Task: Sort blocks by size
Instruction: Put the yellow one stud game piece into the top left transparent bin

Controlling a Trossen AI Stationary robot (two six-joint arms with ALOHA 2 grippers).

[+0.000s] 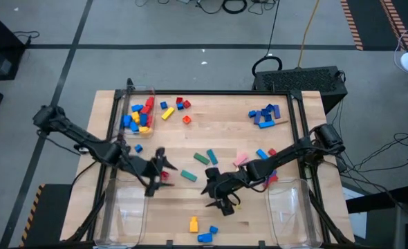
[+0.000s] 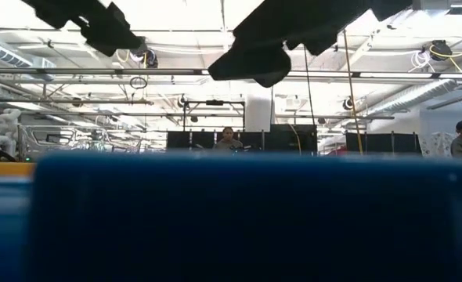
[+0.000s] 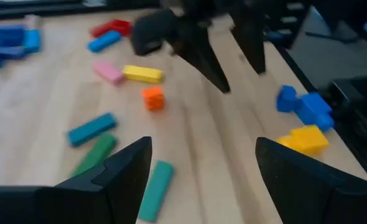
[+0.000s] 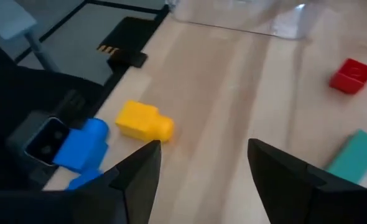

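No words, numbers, brand names or signs can be read anywhere in these views. The blocks point(image 1: 138, 117) carry no lettering that shows, and neither the wooden table point(image 1: 218, 131) nor the dark box point(image 1: 308, 79) behind it bears a legible label. In the room beyond the table, nothing written is clear enough to make out.
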